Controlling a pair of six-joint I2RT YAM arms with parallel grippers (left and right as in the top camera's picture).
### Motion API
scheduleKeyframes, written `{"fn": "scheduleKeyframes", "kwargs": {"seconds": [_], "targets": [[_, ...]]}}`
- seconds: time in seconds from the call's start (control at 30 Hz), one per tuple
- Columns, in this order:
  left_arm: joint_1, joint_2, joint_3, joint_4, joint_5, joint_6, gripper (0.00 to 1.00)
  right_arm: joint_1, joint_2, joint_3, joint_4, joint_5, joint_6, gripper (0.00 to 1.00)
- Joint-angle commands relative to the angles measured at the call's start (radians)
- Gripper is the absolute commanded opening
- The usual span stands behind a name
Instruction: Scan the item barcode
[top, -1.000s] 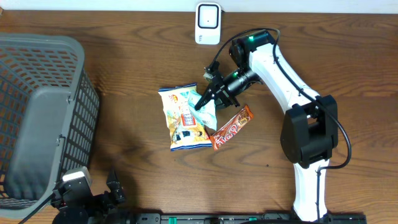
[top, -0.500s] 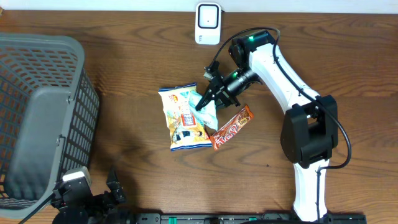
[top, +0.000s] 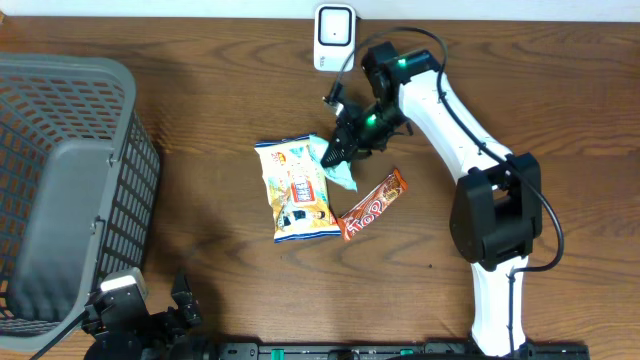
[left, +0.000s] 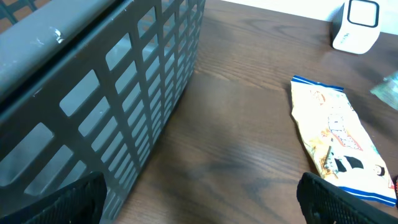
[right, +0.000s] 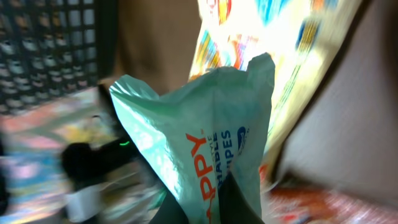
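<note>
My right gripper (top: 333, 153) is shut on a pale green wipes packet (top: 342, 176), which hangs from its tips over the top right corner of a yellow snack bag (top: 297, 190). In the right wrist view the packet (right: 211, 118) fills the middle, pinched at its lower end between my dark fingers (right: 239, 202). No barcode shows on it. The white scanner (top: 334, 38) stands at the table's far edge, a little beyond the gripper. My left gripper (left: 199, 205) rests open near the front left corner, holding nothing.
A large grey mesh basket (top: 60, 190) takes up the left side, close beside my left gripper (top: 175, 305). An orange chocolate bar (top: 372, 205) lies just right of the snack bag. The snack bag (left: 339, 140) and the scanner (left: 356, 26) also show in the left wrist view.
My right gripper has lifted the wipes packet and moved toward the scanner, turning its wrist. The left arm has not moved.
</note>
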Motion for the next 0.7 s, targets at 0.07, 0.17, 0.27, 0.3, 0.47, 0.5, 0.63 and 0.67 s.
{"fn": "scheduleKeyframes", "kwargs": {"seconds": [0.07, 0.17, 0.27, 0.3, 0.47, 0.5, 0.63, 0.67], "targets": [[0.003, -0.002, 0.005, 0.002, -0.003, -0.009, 0.98, 0.041, -0.024, 0.002, 0.214, 0.198, -0.122, 0.01], [0.003, -0.002, 0.005, 0.002, -0.003, -0.009, 0.98, 0.049, -0.024, 0.002, 0.432, 0.286, -0.123, 0.01], [0.003, -0.002, 0.005, 0.002, -0.003, -0.009, 0.98, 0.049, -0.023, 0.002, 0.644, 0.464, -0.122, 0.01], [0.003, -0.002, 0.005, 0.002, -0.003, -0.009, 0.98, 0.049, -0.021, 0.002, 0.697, 0.510, -0.122, 0.01], [0.003, -0.002, 0.005, 0.002, -0.003, -0.009, 0.98, 0.042, 0.011, 0.002, 1.036, 0.719, -0.142, 0.01], [0.003, -0.002, 0.005, 0.002, -0.003, -0.009, 0.98, 0.037, 0.021, 0.002, 1.091, 0.720, -0.146, 0.01], [0.003, -0.002, 0.005, 0.002, -0.003, -0.009, 0.98, 0.015, 0.091, 0.002, 1.305, 0.761, -0.146, 0.01], [0.003, -0.002, 0.005, 0.002, -0.003, -0.009, 0.98, 0.009, 0.118, 0.005, 1.360, 0.795, -0.152, 0.01]]}}
